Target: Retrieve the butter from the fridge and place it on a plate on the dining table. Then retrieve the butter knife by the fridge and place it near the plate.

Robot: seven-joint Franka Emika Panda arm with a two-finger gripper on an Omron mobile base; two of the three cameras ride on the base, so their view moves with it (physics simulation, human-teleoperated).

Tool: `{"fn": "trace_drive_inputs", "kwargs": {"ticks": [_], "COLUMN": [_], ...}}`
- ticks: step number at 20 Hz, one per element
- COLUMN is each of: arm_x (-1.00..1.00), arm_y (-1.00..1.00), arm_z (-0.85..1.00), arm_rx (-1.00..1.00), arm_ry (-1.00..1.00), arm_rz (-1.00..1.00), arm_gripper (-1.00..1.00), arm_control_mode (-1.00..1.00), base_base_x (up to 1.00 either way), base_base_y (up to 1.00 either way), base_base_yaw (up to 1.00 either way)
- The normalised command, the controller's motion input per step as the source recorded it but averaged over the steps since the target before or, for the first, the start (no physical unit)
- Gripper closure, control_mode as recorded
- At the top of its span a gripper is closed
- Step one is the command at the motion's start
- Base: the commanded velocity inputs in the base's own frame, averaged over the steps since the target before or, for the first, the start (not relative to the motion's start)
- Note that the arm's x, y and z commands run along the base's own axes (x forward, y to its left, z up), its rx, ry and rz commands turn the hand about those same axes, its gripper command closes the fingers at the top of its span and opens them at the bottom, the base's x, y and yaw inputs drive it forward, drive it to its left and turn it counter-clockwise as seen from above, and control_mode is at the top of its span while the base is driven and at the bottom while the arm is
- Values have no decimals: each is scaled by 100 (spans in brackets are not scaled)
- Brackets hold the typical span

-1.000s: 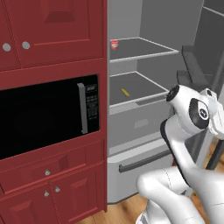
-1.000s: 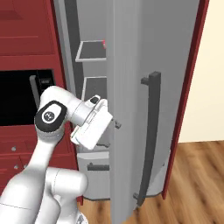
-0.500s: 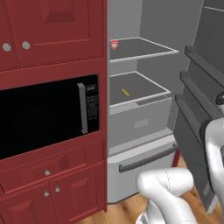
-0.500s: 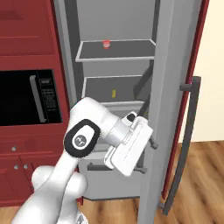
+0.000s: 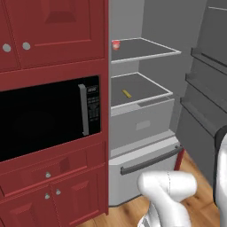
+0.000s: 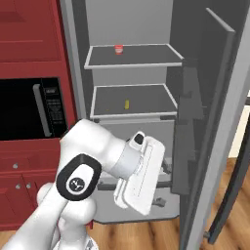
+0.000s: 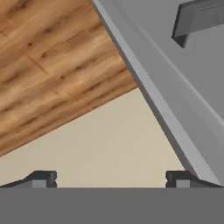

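Note:
The fridge (image 5: 146, 119) (image 6: 132, 73) stands open, its door (image 6: 210, 122) swung far out to the right. The butter (image 5: 127, 93) (image 6: 127, 104), a small yellow stick, lies on the second grey shelf above the drawer. My gripper (image 6: 165, 184) (image 7: 111, 179) hangs low in front of the fridge's lower drawer, beside the door's inner edge. It is open, fingertips (image 7: 43, 178) wide apart with nothing between them. The hand view looks past the door's edge at wooden floor, with one of the door's dark inner racks (image 7: 197, 19) at its top right.
A small red-and-white cup (image 5: 116, 44) (image 6: 118, 49) sits on the upper shelf. A black microwave (image 5: 44, 117) (image 6: 29, 110) is set in red cabinets left of the fridge. The door's inner racks (image 5: 204, 88) jut out at the right. My white arm (image 6: 88, 166) crosses low in front.
The fridge door has swung much wider to the right. My gripper, which was up at the door's inner edge, has pushed the door outward and dropped lower.

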Motion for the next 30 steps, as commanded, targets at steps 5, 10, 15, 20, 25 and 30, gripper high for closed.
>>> {"fn": "trace_drive_inputs", "kwargs": {"ticks": [5,10,15,20,25,30], "arm_x": [84,87,55,26,11,11], "arm_y": [84,49,33,42,90,60], "arm_z": [10,2,5,5,-10,-7], "arm_rx": [27,51,42,47,23,20], "arm_ry": [-11,-46,-52,-43,-14,0], "arm_rz": [-12,-32,-52,-50,-47,-59], "arm_gripper": [-100,-100,-100,-100,-100,-100], "arm_control_mode": [-100,-100,-100,-100,-100,-100], "base_base_x": [0,0,0,0,0,0], "base_base_y": [0,0,0,0,0,0], "base_base_yaw": [0,0,0,0,0,0]}}
